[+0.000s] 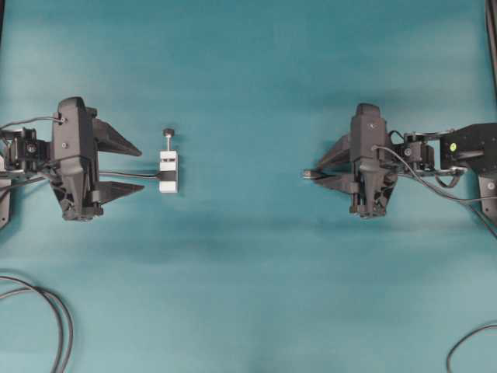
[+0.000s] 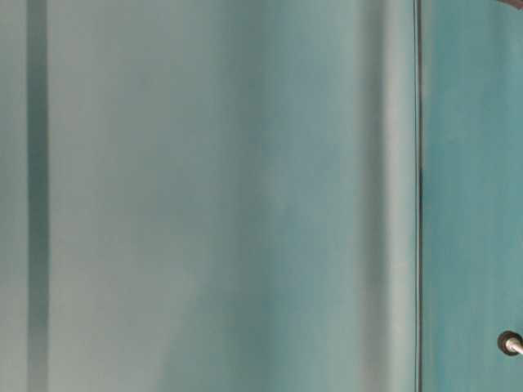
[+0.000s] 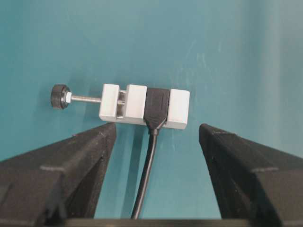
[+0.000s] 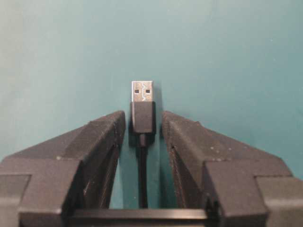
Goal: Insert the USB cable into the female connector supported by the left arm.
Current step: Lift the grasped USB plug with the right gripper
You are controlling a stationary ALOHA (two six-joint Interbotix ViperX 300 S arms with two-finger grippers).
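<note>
Flanking the USB cable on both sides, the right gripper has its jaws narrowed to a slot; a thin strip of teal shows between each pad and the plug's dark overmould, so whether the pads already bite cannot be told. The silver tongue of the plug projects just past the fingertips, its two square holes facing up.

Taking the female connector as the landmark: the left gripper stands just short of it with its jaws spread wide and nothing between them. One finger sits on the screw side, the other beyond the plain end. The connector's own cable runs back from its black band between the fingers. The right gripper and plug lie well apart from the connector, across the mat.

Risks, as I judge them: the connector is a small white block with a thin screw post and knob. If the left jaws close off-centre or catch the post, the block may twist and its socket turn away. The plug's overmould looks smooth, so a light grip by the right pads could let it slip or tilt. The cable behind it is limp and may drag. The metal tongue is flat and narrow, so any tilt would jam it at the socket's mouth.
</note>
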